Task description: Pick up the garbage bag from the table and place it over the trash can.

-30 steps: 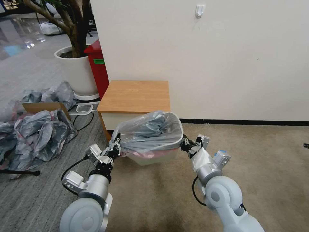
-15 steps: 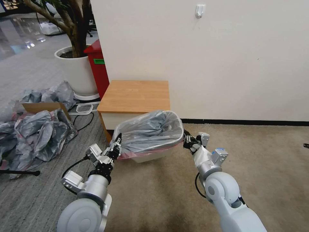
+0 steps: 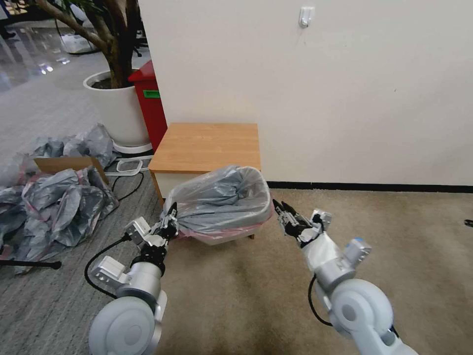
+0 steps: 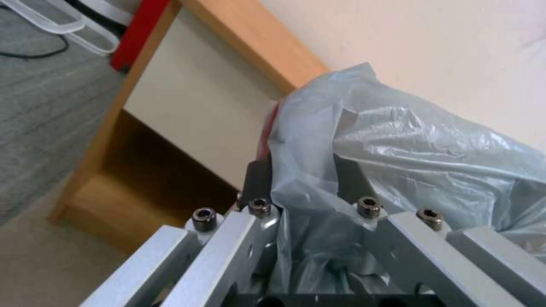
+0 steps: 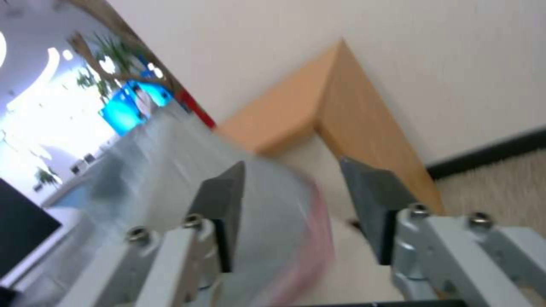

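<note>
Garbage bag point(image 3: 221, 197): thin crinkly glossy plastic. Table point(image 3: 207, 145): smooth matt wood.

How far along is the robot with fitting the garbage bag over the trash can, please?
Done so far: the garbage bag is off the table and drawn over the trash can. In hand: the left gripper pinches its corner; the right gripper is open beside it. Still to do: releasing that corner.
</note>
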Controlling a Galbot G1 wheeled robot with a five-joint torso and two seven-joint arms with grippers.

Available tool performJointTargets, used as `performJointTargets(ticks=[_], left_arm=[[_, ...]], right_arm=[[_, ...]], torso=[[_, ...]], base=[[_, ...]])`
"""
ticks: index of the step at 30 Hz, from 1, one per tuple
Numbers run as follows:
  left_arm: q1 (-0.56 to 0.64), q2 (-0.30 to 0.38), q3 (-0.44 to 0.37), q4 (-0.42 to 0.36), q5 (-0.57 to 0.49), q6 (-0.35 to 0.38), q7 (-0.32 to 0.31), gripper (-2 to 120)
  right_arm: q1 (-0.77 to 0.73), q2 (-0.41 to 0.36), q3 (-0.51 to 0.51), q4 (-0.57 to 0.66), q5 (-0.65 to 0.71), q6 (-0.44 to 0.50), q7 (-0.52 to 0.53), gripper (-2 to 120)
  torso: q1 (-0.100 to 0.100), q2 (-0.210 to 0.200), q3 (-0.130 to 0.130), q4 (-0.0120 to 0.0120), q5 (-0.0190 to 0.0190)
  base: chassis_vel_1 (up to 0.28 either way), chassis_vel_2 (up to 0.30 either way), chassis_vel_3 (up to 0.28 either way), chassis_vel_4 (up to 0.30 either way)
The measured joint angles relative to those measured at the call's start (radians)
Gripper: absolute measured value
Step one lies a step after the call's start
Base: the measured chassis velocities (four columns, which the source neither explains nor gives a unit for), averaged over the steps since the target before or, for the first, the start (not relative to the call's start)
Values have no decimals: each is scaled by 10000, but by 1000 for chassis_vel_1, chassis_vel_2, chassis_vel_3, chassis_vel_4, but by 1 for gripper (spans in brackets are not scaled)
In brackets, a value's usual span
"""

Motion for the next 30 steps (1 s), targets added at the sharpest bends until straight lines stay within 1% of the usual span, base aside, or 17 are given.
performJointTargets(ticks=[2,4,5,8,9,10,11,12,13,16,17,19,21,23,24,26,30], left_arm=[[33,99,49,115,514,244,-23,10],[78,189,191,187,1011,462,-34,10],[78,189,191,187,1011,462,-34,10],[123,288,474,296,1979,683,-102,10],[123,288,474,296,1979,683,-102,10],[160,322,649,322,2383,778,-115,10],[189,335,768,322,2622,844,-117,10],[189,335,768,322,2622,844,-117,10],[211,346,874,322,2818,863,-118,10],[286,352,1194,241,3341,882,-118,10],[286,352,1194,241,3341,882,-118,10],[322,374,1319,156,3532,881,-99,10],[348,400,1383,98,3789,852,38,10],[358,411,1397,84,3914,814,108,10],[379,434,1425,72,4188,713,232,10],[396,478,1451,33,4500,635,395,10],[409,543,1506,-38,4722,602,515,10]], right_arm=[[82,-263,339,772,27,-167,7,61],[417,-704,353,1425,-302,-311,-126,69],[417,-704,353,1425,-302,-311,-126,69],[1219,-1737,-155,1832,-1317,-417,-1015,82],[1219,-1737,-155,1832,-1317,-417,-1015,82],[1836,-2456,-685,1839,-1797,-682,-1627,84],[2371,-2991,-1191,1719,-2136,-890,-2088,81],[2371,-2991,-1191,1719,-2136,-890,-2088,81],[2858,-3378,-1666,1574,-2441,-1082,-2403,78],[4599,-4450,-3277,1063,-3236,-1908,-3243,63],[4599,-4450,-3277,1063,-3236,-1908,-3243,63],[5531,-4842,-4251,785,-3382,-2422,-3248,53],[6267,-5010,-5030,558,-3455,-2941,-3093,45],[6417,-5022,-5186,501,-3458,-3102,-3053,42],[6760,-5026,-5517,361,-3475,-3516,-2975,36],[7117,-5026,-5878,171,-3537,-3931,-2879,26],[7475,-5104,-6284,78,-3793,-4284,-2833,19]], torso=[[0,0,0,-1,0],[-1,0,0,0,-1],[-1,0,0,0,-1],[0,0,0,-1,0],[0,0,0,-1,0],[0,0,0,1,0],[0,0,0,2,-1],[0,0,0,2,-1],[0,-1,1,3,0],[0,0,1,3,-1],[0,0,1,3,-1],[0,0,2,3,-1],[0,-1,2,1,-1],[0,0,2,2,-1],[0,0,1,2,0],[0,-1,2,1,-1],[0,0,1,1,-1]], base=[[0,0,0,0],[0,0,0,0],[0,0,0,0],[0,0,0,0],[0,0,0,0],[0,0,0,0],[0,0,0,0],[0,0,0,0],[0,0,0,0],[0,0,0,0],[0,0,0,0],[0,0,0,0],[0,0,0,0],[0,0,0,0],[0,0,0,0],[0,0,0,0],[0,0,0,0]])
